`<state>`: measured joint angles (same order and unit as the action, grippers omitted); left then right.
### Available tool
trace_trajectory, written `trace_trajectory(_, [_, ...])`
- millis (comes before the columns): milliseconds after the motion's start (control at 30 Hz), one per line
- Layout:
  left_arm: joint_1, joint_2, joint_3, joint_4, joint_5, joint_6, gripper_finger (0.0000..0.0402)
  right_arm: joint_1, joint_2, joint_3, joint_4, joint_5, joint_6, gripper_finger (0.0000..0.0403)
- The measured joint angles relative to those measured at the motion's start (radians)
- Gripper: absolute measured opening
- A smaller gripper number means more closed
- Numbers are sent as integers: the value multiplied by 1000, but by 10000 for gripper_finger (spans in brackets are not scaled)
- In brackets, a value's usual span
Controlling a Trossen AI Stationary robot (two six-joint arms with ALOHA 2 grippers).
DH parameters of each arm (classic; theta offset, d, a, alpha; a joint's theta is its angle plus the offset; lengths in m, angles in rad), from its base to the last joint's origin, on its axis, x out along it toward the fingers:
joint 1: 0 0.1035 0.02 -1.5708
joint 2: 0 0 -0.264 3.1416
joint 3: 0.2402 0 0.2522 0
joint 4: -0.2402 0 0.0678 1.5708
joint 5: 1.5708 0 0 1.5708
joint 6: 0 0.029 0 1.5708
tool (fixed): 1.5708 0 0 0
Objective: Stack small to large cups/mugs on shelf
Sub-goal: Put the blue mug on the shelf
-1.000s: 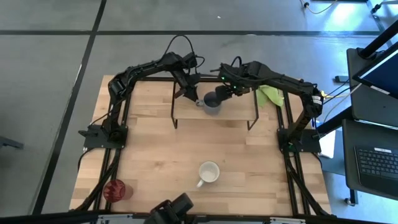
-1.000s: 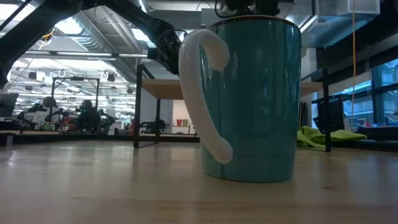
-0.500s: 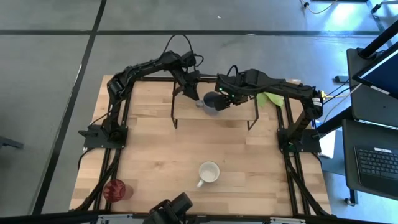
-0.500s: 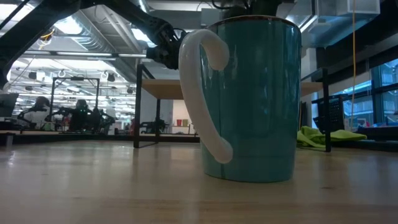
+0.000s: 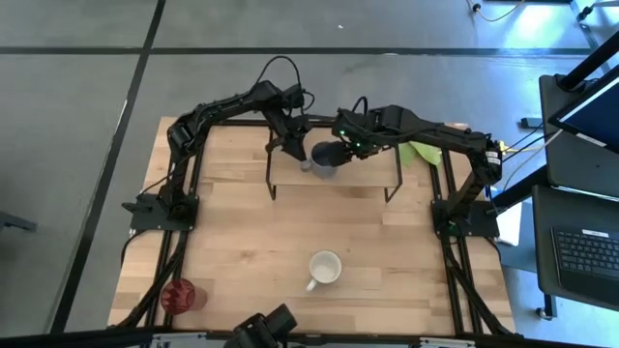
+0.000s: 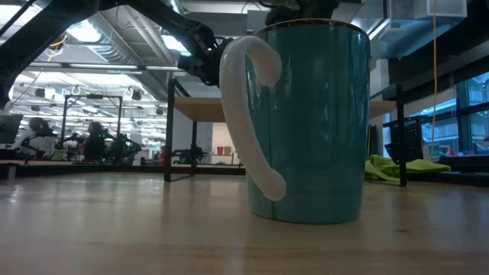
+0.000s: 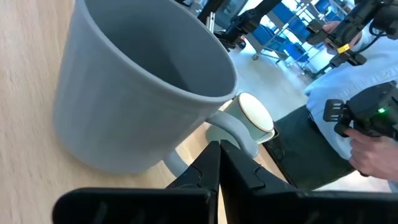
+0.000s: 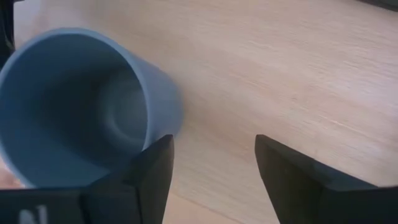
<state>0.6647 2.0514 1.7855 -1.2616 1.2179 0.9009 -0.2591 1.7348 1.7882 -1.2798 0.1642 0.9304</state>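
Wooden tabletop (image 5: 242, 242): white mug (image 5: 324, 269) centre, red tumbler (image 5: 179, 295) at corner. Grey mug (image 5: 324, 160) on shelf (image 5: 363, 174). Left hand (image 5: 299, 153) clenched beside handle; right hand (image 5: 340, 153) released, beside mug.

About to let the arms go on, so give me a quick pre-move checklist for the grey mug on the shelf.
1. Grey mug on shelf: ok.
2. Mug upright: ok, opening faces up.
3. Left gripper shut at the mug's handle: ok.
4. Right gripper open, beside the mug, holding nothing: ok.
5. White mug and red tumbler not yet on the shelf: not ok.
6. Handle actually pinched: cannot tell.
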Motion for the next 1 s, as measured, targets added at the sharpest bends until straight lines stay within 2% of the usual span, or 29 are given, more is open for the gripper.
trace_trajectory(433, [-25, 1, 0, -48, 0, 30, 2, -41, 0, 0, 52, 1, -51, 227])
trace_trajectory(733, [-31, 1, 0, -52, 1, 48, 3, -52, 0, 0, -7, 24, -61, 227])
trace_trajectory(1000, [-28, 1, 0, -37, 0, 52, 2, -47, 0, 0, -88, -72, -45, 227])
